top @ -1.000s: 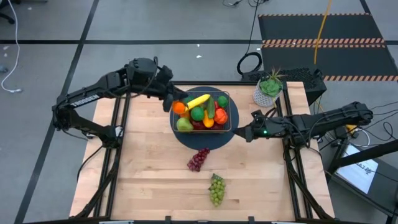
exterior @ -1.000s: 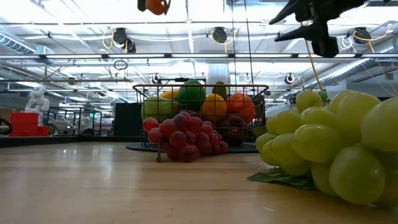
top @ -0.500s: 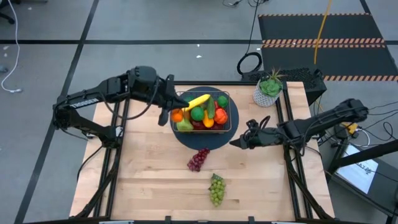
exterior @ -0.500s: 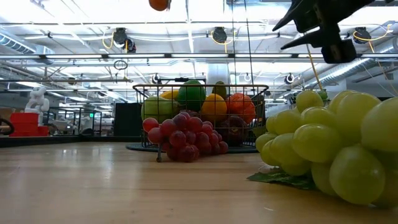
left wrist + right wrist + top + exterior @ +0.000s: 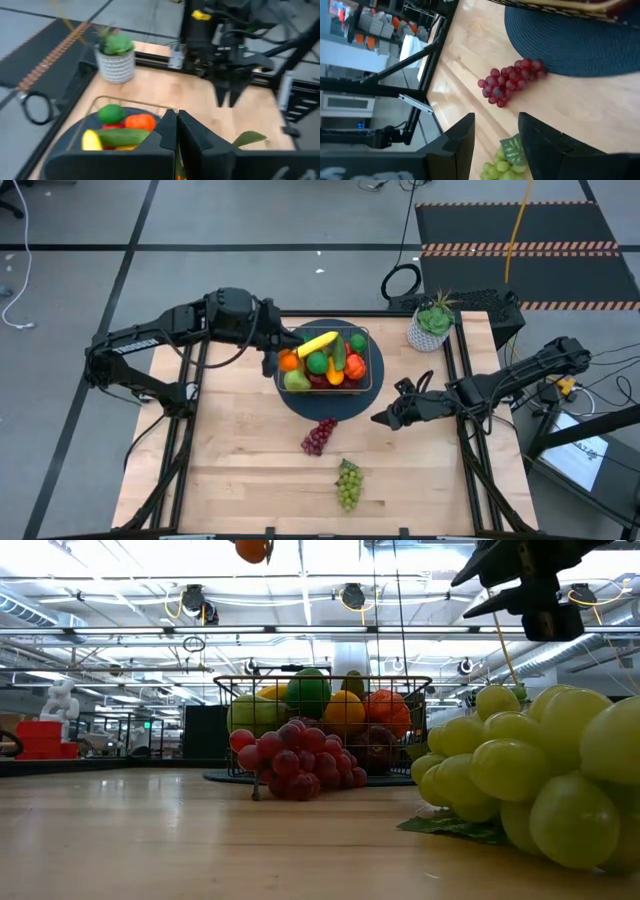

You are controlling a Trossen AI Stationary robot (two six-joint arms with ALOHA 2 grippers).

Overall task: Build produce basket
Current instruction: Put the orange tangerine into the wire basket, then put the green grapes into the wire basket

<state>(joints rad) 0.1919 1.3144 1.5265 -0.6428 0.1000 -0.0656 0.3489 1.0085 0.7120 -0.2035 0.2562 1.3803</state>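
Note:
The wire basket [image 5: 371,370] stands on a round dark mat [image 5: 330,406] at the table's far middle. It holds a banana, a cucumber, green and red fruit. My left gripper [image 5: 274,354] is at the basket's left rim, shut on an orange's stem. The orange shows high above the basket in the low view [image 5: 252,548]. My right gripper [image 5: 378,418] hangs open and empty over the table right of the red grapes [image 5: 319,436]. The green grapes [image 5: 348,485] lie nearer the front edge. Both bunches show in the right wrist view, red [image 5: 509,83] and green [image 5: 501,168]. My left gripper holds the orange by its stem between its two fingers, coming at it from the table's left. The orange's stem is between the fingers. It is lifted clear, above the basket's left edge. In the left wrist view the fingers [image 5: 167,131] hide the place of contact.
A potted green plant in a white pot [image 5: 432,324] stands at the table's far right corner. Bare wood lies left of the mat and along the front edge. The red grapes lie just in front of the mat's near rim.
My right gripper has moved away from the basket's right side toward the table's near edge, staying open. My left gripper with the orange has shifted a little toward the near edge, along the basket's left rim.

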